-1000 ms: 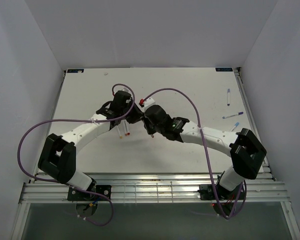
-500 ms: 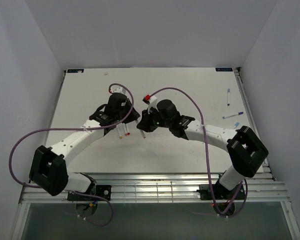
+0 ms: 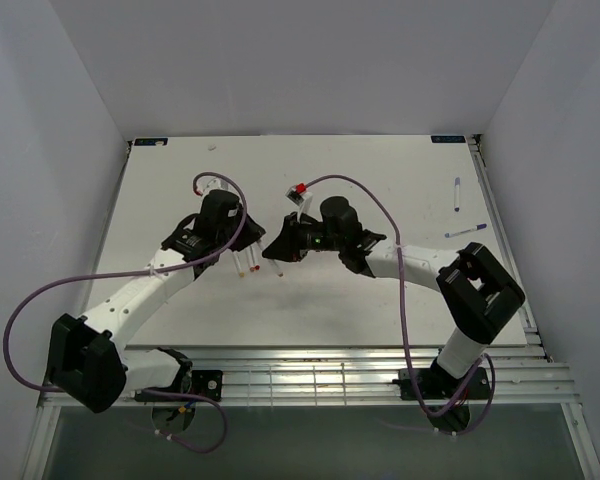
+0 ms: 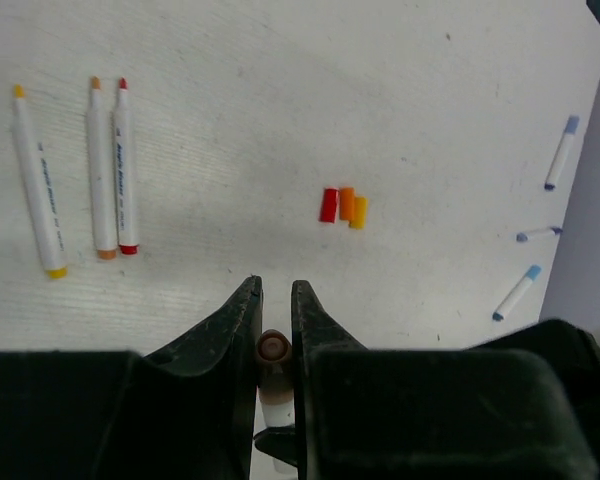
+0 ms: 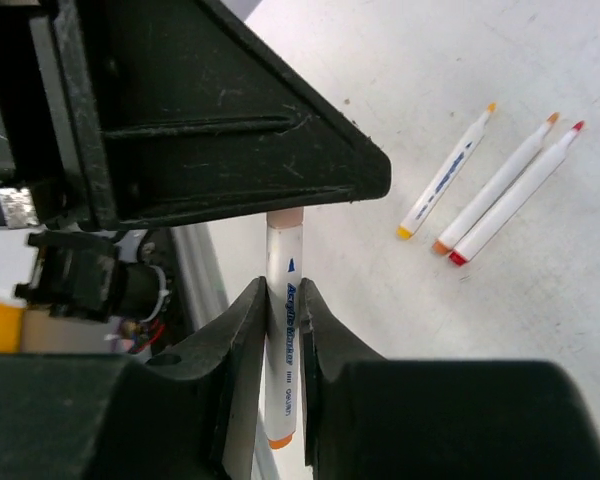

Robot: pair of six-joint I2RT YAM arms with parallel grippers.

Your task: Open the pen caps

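My left gripper (image 4: pixel 273 290) is shut on a brownish-peach pen cap (image 4: pixel 273 349). My right gripper (image 5: pixel 281 290) is shut on the same pen's white barrel (image 5: pixel 285 335); the cap end (image 5: pixel 285 217) runs into the left gripper's body. In the top view the left gripper (image 3: pixel 252 238) and right gripper (image 3: pixel 277 247) meet above the table's middle. Three loose caps, red (image 4: pixel 329 205), orange (image 4: pixel 346 204) and yellow (image 4: pixel 359 212), lie side by side on the table. Three uncapped pens, yellow (image 4: pixel 37 180), orange (image 4: pixel 100 170) and red (image 4: pixel 126 165), lie parallel nearby.
Three blue-capped pens (image 4: pixel 560 152) (image 4: pixel 536 234) (image 4: pixel 515 292) lie near the table's right edge, also seen in the top view (image 3: pixel 457 192). The uncapped pens lie just below the grippers in the top view (image 3: pixel 248 262). White walls enclose the table (image 3: pixel 380 300).
Both arms have shifted left, the left arm's elbow swinging out to the left. The two grippers stay joined on the one pen.
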